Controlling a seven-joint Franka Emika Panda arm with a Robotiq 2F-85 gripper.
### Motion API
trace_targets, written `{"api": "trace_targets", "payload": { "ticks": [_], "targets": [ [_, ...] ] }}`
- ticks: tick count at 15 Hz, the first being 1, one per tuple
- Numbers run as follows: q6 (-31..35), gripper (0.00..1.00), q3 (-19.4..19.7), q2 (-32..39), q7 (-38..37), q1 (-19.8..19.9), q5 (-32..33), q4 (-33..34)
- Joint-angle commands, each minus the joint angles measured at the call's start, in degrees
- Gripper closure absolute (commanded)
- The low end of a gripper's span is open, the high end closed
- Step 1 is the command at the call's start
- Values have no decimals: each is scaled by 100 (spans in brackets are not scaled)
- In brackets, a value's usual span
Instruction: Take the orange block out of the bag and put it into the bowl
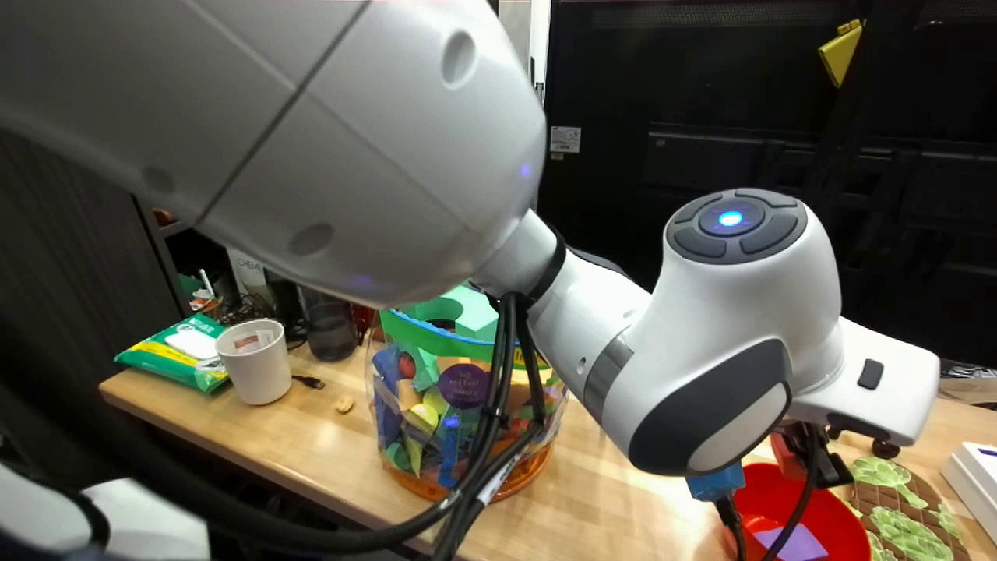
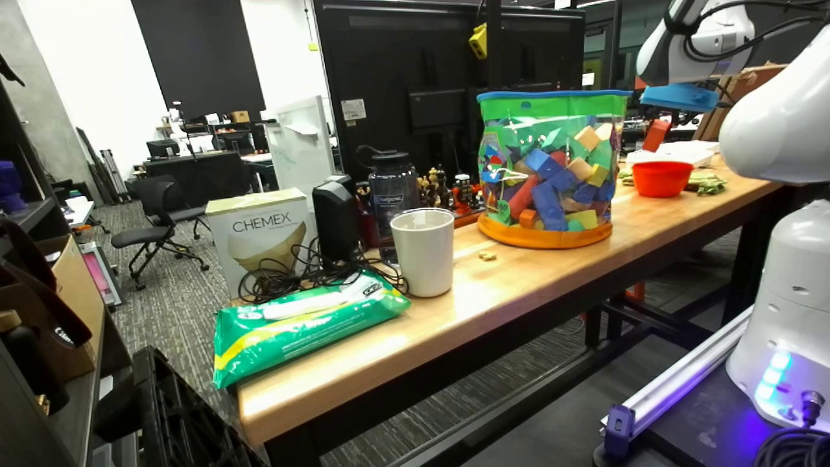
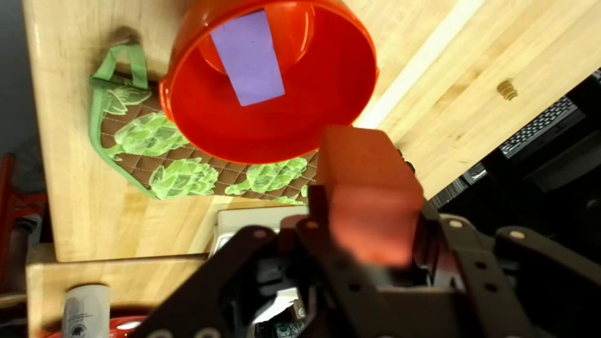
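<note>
My gripper (image 3: 368,220) is shut on an orange block (image 3: 371,183), which sticks out beyond the fingers. The block also shows below the wrist in an exterior view (image 2: 656,135), in the air above the bowl. The red bowl (image 3: 324,98) stands on the table, beyond the held block in the wrist view. It also shows in both exterior views (image 1: 845,514) (image 2: 661,180). A flat purple block (image 3: 249,58) lies inside it. The clear bag (image 2: 551,106) with blue rim and orange base stands upright, full of coloured blocks; the arm partly covers it in an exterior view (image 1: 436,336).
A brown quilted mat with green artichokes (image 3: 145,136) lies against the bowl. A white box-like object (image 1: 974,483) lies past the mat. A white cup (image 2: 425,253), a green wipes pack (image 2: 305,327), a dark bottle (image 2: 392,188) and a Chemex box (image 2: 262,227) stand beyond the bag.
</note>
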State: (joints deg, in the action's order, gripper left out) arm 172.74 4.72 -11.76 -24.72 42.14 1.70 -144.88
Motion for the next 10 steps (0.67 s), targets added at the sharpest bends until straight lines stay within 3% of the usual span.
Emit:
{"api": "trace_targets", "payload": {
  "ticks": [1,3,7,10],
  "targets": [
    [-142,34,-147,241,-409,212,169,130],
    [-133,29,-185,319,-553,253,271,136],
    [-138,4,-239,377,-757,264,405,163],
    [-134,0,-321,329,-918,300,629,193]
  ]
}}
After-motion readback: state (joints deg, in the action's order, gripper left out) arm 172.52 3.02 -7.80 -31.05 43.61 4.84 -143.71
